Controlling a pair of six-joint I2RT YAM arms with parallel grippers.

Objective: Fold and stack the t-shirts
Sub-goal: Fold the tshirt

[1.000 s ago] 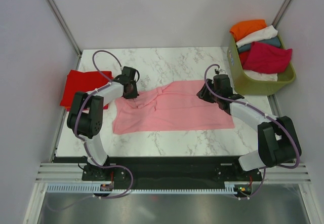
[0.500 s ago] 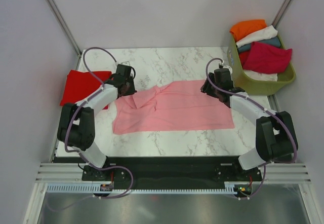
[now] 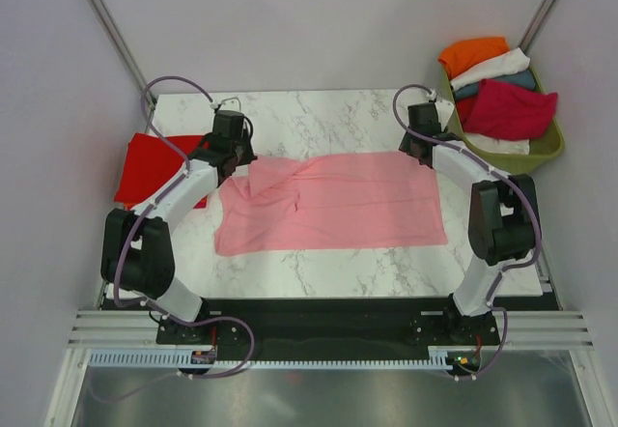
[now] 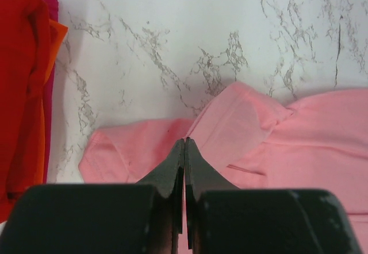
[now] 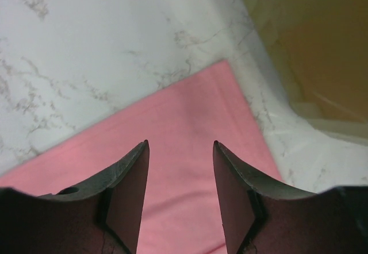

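Note:
A pale pink t-shirt (image 3: 333, 205) lies spread across the middle of the marble table (image 3: 319, 113). My left gripper (image 3: 238, 156) is at the shirt's far left corner. In the left wrist view its jaws (image 4: 184, 140) are shut, and a raised fold of pink cloth (image 4: 241, 110) runs into the tips. My right gripper (image 3: 422, 151) hovers over the far right corner. Its jaws (image 5: 180, 143) stand open above the pink cloth (image 5: 184, 110) with nothing between them. A folded bright red t-shirt (image 3: 145, 166) lies at the table's left edge, also seen as red cloth (image 4: 20, 81).
An olive-green basket (image 3: 502, 161) stands off the table's far right corner, close to my right gripper. It holds orange (image 3: 473, 53), white, teal and crimson (image 3: 512, 108) shirts. Its wall (image 5: 310, 47) fills the right wrist view's upper right.
Both arms moved toward the far edge. The shirt's far left corner shifted up-left with the left gripper, which closed fully. The right jaws widened, and the far right corner now lies flat.

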